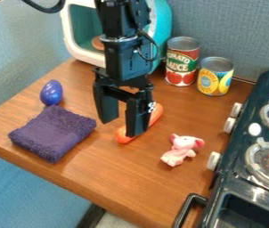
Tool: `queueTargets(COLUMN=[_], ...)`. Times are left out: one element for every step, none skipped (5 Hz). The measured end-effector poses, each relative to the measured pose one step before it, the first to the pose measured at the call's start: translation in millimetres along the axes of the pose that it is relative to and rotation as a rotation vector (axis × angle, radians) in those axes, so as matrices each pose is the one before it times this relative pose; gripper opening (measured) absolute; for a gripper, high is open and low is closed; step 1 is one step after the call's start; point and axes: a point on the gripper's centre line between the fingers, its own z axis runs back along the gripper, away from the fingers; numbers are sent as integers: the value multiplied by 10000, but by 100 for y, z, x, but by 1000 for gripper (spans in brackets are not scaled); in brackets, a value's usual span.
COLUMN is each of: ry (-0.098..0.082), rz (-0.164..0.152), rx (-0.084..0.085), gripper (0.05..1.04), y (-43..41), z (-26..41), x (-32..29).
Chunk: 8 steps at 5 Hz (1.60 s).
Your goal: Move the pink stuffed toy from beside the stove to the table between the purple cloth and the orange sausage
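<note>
Currently gripper [121, 128] hangs over orange toy [156, 114], jaws wide apart; purple cloth [52, 132] one side, pink toy [181, 150] other.

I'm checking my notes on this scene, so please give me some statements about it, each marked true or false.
1. The gripper has its jaws apart. True.
2. The blue egg sits on top of the purple cloth. False: the egg is on the table, beside the cloth.
3. The red-labelled can stands next to the yellow-labelled can. True.
4. The pink toy is on the stove. False: the toy is on the table.
</note>
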Motion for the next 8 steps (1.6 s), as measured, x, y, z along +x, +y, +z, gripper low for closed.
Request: queueTargets(ry=[224,-944,-127,-526,2,260,179,160], rz=[67,179,-173,360,324,63,-98,77], rx=[-43,785,633,92,7,133,-383,-32], gripper=[1010,1010,1010,1010,1010,1010,1010,1010], y=[98,573,-1276,-68,21,-796,-1009,-452], z=[-667,-193,-1504,-578,-1844,-1654,-1010,-687], x=[-133,1723,1463,1438,1116,1207,918,803])
